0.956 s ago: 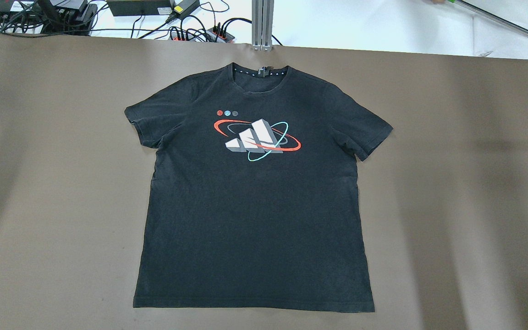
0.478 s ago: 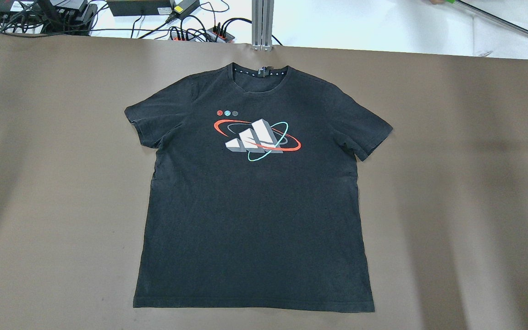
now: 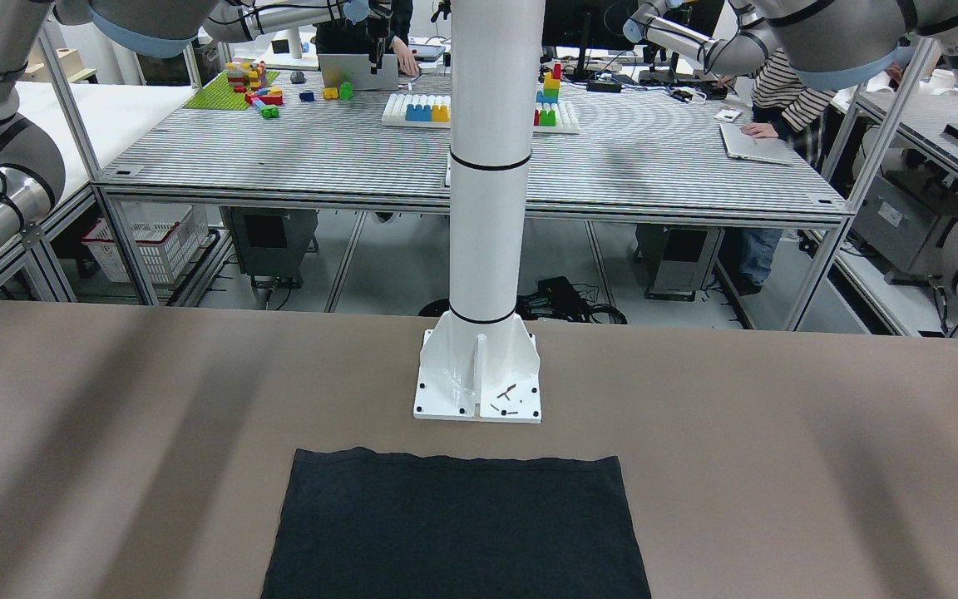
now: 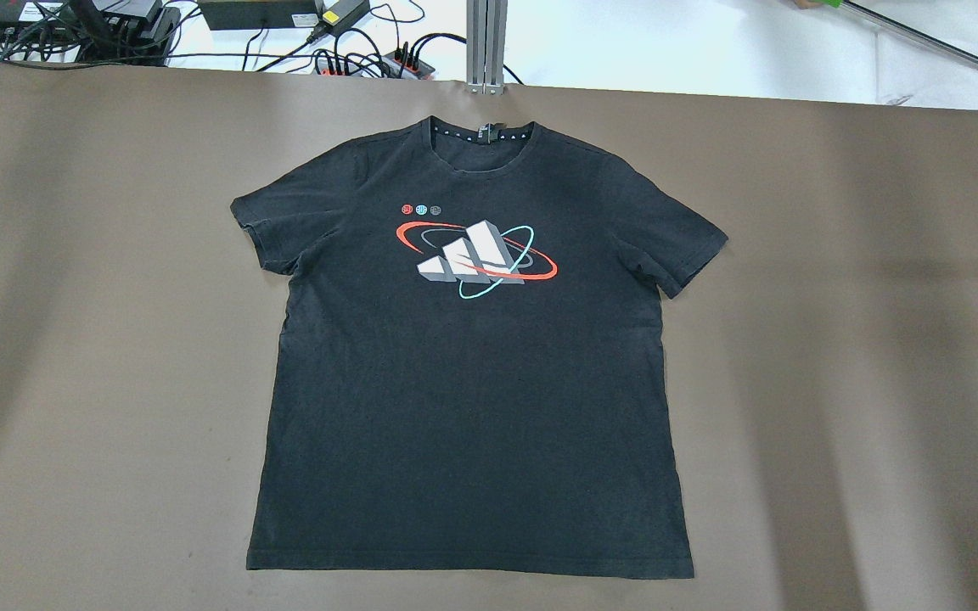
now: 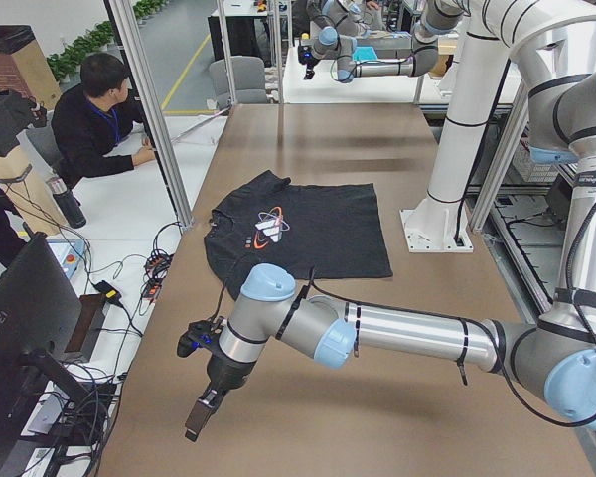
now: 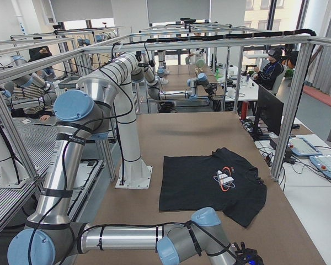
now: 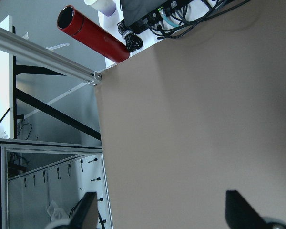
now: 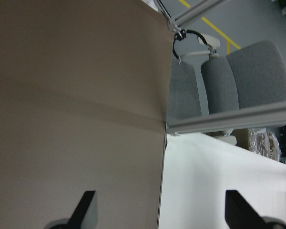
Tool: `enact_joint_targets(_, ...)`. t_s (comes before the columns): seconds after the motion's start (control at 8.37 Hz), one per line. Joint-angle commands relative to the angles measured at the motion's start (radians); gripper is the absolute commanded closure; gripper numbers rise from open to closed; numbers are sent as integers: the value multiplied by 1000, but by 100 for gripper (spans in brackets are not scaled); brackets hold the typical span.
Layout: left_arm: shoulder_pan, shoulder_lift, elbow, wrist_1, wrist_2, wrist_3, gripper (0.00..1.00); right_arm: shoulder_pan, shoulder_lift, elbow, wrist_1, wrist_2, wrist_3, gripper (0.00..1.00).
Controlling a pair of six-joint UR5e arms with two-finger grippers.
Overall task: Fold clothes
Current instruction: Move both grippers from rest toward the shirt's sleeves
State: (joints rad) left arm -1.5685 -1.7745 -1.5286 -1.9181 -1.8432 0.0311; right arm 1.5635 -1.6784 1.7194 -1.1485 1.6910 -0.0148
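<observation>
The clothes are a single black T-shirt (image 4: pixel 472 382) with a red, white and teal chest print. It lies flat and face up on the brown table, collar at the far edge and hem toward the robot (image 3: pixel 454 524). Neither gripper touches it. My left gripper (image 7: pixel 163 212) hovers open over bare table at the table's left end (image 5: pixel 204 402), well away from the shirt (image 5: pixel 298 234). Open too, my right gripper (image 8: pixel 162 210) hangs over the table's right end near its edge (image 6: pixel 245 258), with nothing between its fingers.
The white robot pedestal (image 3: pixel 477 374) stands just behind the hem. Cables and power strips (image 4: pixel 353 59) and an aluminium post (image 4: pixel 486 42) lie past the far edge. A red cylinder (image 7: pixel 93 36) lies off the left corner. A person (image 5: pixel 94 119) sits beyond the table.
</observation>
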Motion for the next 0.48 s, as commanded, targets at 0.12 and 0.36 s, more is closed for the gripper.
enact_joint_targets(0.12,119,-172,151,-18,-20,-28,6,-136,206,-169,1,9,16,6)
enact_joint_targets(0.36,156,-248,243,-22,-106,-88,5,-222,277,-219,3,25,164,5)
